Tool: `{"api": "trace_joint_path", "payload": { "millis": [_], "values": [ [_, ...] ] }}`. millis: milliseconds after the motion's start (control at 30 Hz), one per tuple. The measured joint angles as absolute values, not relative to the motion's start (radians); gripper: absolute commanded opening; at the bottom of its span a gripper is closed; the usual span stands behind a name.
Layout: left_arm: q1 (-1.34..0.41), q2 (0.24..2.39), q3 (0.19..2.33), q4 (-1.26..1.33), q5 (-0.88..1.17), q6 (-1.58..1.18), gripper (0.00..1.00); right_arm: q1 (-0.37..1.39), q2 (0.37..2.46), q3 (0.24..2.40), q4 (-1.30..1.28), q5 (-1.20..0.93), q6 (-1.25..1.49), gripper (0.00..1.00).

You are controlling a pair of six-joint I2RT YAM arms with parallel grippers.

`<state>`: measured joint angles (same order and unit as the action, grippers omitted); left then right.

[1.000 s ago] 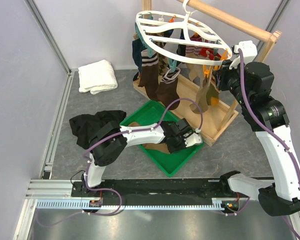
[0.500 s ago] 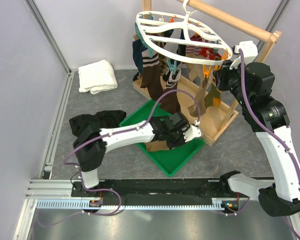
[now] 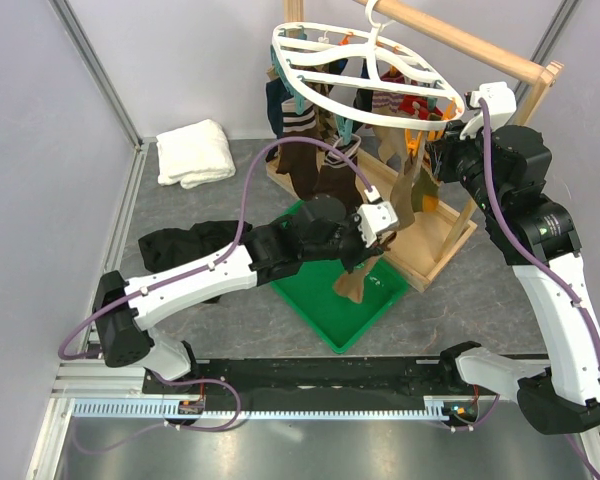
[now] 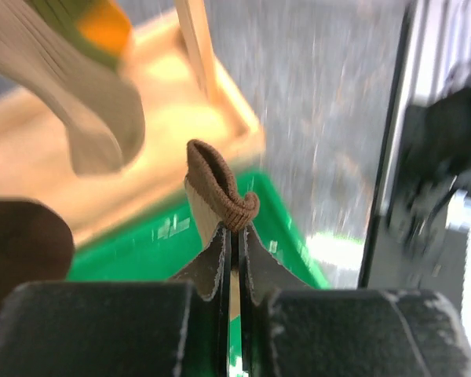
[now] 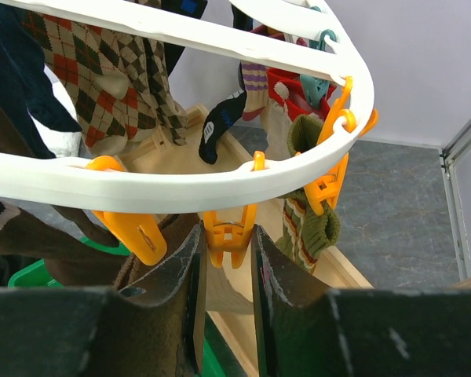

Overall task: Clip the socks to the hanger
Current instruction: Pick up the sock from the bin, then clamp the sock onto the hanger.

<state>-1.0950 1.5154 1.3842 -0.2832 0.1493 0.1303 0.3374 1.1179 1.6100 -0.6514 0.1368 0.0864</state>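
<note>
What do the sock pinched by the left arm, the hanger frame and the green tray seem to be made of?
Sock: tan knit fabric, matte; its rolled cuff shows ribbing. Hanger frame: white moulded plastic, smooth, faintly glossy. Green tray: likely hard plastic, from its even colour and crisp rim.

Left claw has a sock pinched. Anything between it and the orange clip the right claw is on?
Probably yes. The held sock in the left claw sits below and left of the orange clip squeezed by the right claw. In the top view, a hung beige sock dangles between them. An olive-green sock hangs there too.
</note>
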Motion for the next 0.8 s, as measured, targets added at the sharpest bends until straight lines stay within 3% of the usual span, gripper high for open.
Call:
{"api": "trace_joint_path", "payload": {
  "millis": [433,800],
  "values": [
    [-1.095,1.496,1.386,0.114,0.114,-0.072,0.02,0.337,1.117,1.610,-0.651,0.124,0.117,0.00],
    [-1.106,1.657,1.451,0.318,-0.046,-0.108,0.02,0.337,1.113,1.610,-0.651,0.102,0.149,0.00]
  ]
}}
